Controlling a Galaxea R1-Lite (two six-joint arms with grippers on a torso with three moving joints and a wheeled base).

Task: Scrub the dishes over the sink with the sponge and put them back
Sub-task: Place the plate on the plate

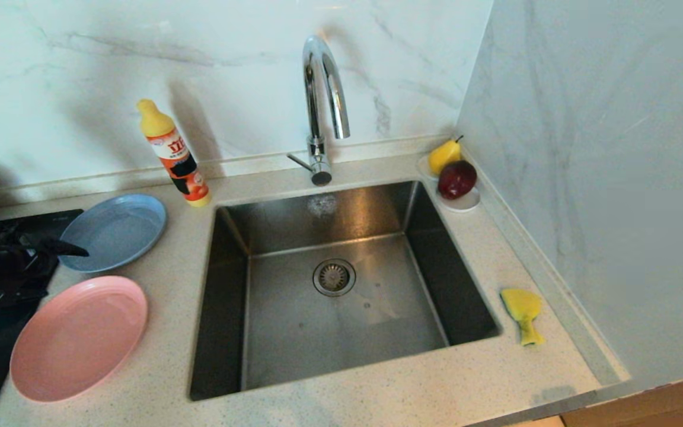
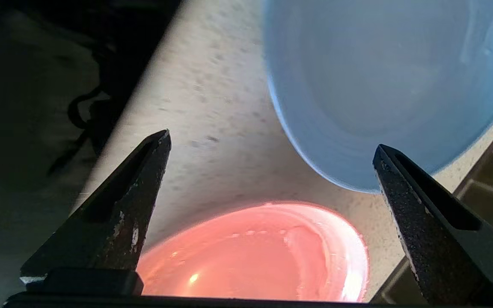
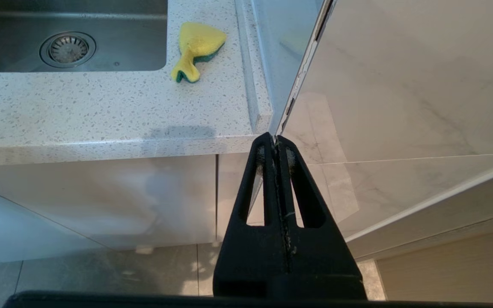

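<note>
— Head view: the left gripper (image 1: 51, 249) hangs spread wide and empty by the blue plate (image 1: 117, 230), the pink plate (image 1: 77, 337) just nearer. Which first?

— I'd straddle one rim squarely, or it'll skid on the counter (image 1: 377, 385).

— And the sponge (image 1: 522, 313)?

— Right of the sink (image 1: 335, 284), untouched. The right gripper (image 3: 277, 145) sits pinched together, empty, past the counter edge.

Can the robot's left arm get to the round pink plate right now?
Probably yes. The left gripper hangs open just above the speckled counter, with the matte pink round plate right below it and the blue round plate beside it. Nothing lies on the pink plate or blocks the way.
</note>
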